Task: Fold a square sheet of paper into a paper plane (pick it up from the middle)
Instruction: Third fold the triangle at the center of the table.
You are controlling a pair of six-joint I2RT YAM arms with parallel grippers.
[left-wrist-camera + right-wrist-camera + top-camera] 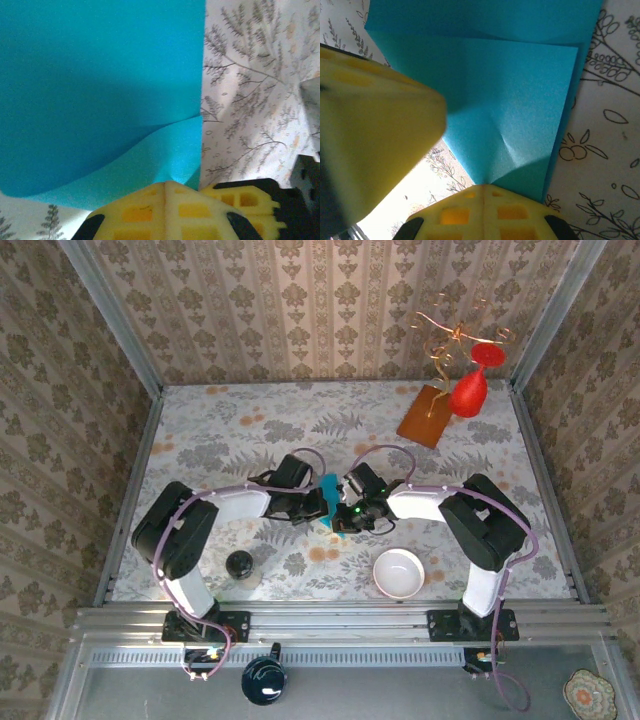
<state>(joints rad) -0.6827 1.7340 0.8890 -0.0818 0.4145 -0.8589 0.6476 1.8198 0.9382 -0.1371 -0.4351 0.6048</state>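
Note:
The teal-blue sheet of paper [329,500] lies folded between both arms at the middle of the table, on the flowered cloth. My left gripper [312,502] is shut and empty over the paper; in the left wrist view the yellow pads [150,210] meet with nothing pinched at their tip [170,182]. My right gripper [345,508] is shut on the paper's edge; in the right wrist view the layered sheet [505,100] comes out of the closed tip [482,186]. The left gripper's yellow finger [375,130] looms blurred at the left there.
A white bowl [399,573] sits near the right arm's base and a small black ball [239,563] near the left arm's. At the back right stand an orange-brown board [426,416] and a red glass-shaped ornament [468,390]. Wallpapered walls enclose the table.

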